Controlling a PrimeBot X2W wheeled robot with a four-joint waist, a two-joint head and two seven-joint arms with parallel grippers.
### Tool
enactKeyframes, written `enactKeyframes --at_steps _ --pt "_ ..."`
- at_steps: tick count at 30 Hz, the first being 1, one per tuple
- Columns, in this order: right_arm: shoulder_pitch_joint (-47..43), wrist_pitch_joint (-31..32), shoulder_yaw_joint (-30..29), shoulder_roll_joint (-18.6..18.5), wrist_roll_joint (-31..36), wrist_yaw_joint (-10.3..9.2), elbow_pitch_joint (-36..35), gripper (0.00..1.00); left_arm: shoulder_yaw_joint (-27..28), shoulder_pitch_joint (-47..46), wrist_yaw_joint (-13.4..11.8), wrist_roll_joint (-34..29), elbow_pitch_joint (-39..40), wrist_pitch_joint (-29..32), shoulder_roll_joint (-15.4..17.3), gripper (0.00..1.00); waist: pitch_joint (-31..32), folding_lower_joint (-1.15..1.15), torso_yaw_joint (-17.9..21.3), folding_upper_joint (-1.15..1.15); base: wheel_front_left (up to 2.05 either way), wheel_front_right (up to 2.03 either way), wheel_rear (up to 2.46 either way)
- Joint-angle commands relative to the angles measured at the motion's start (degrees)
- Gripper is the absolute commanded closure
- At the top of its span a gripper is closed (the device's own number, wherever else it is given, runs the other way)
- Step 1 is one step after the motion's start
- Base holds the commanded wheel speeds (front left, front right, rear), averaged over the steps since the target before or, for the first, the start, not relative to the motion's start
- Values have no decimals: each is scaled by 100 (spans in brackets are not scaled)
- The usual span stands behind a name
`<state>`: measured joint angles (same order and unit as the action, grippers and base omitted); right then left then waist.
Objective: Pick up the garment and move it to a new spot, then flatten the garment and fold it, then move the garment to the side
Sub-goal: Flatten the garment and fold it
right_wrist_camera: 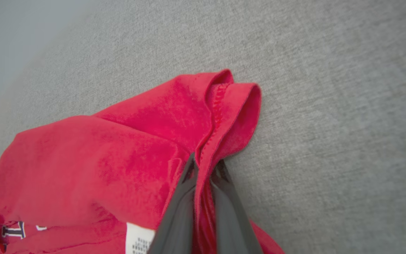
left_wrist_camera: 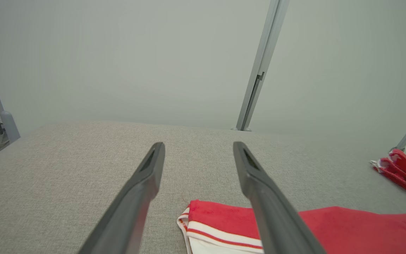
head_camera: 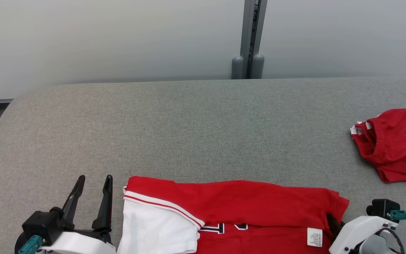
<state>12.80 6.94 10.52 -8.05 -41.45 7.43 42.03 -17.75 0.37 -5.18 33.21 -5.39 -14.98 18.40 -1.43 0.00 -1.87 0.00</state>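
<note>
Since the garment [head_camera: 245,201] is a soft, light jersey, I judge it will sag and crease wherever it hangs free, so it wants holding at hems and corners, not mid-panel. It lies partly folded on the grey worktop [head_camera: 189,123], at the edge farthest from the grey post [head_camera: 249,35]. To the right of the post's line, the right tool [right_wrist_camera: 204,164] has its fingers pinched tight on a red hem corner, with fabric bunched between them. Well left of the post's line, the left tool [head_camera: 94,181] stands wide open and holds nothing, just beside the white sleeve [head_camera: 157,225]. A matching hold at that sleeve-side edge would probably let both ends lift evenly. A second red piece [head_camera: 397,144] lies further right of the post.
</note>
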Motion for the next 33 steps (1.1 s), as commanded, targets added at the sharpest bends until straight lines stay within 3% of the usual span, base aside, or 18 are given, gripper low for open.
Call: enactKeyframes --at_steps 1,18,23,33 --pt "50 -39 65 -27 -45 12 1 100 -1 -120 -3 -45 -8 -27 12 0 -2 0 -4 0 0 0 0" --pt "435 -271 -289 -1118 -25 6 -270 100 163 -9 -80 -120 84 -28 -119 0 66 0 137 0 0 0 0" --pt "368 -92 -293 -949 -124 7 -713 100 282 56 -53 -197 115 -28 -265 0 170 0 110 0 0 0 0" --pt "-22 638 -114 -512 -491 7 -2396 100 541 213 111 -503 129 -27 -580 0 328 0 -136 0 0 0 0"
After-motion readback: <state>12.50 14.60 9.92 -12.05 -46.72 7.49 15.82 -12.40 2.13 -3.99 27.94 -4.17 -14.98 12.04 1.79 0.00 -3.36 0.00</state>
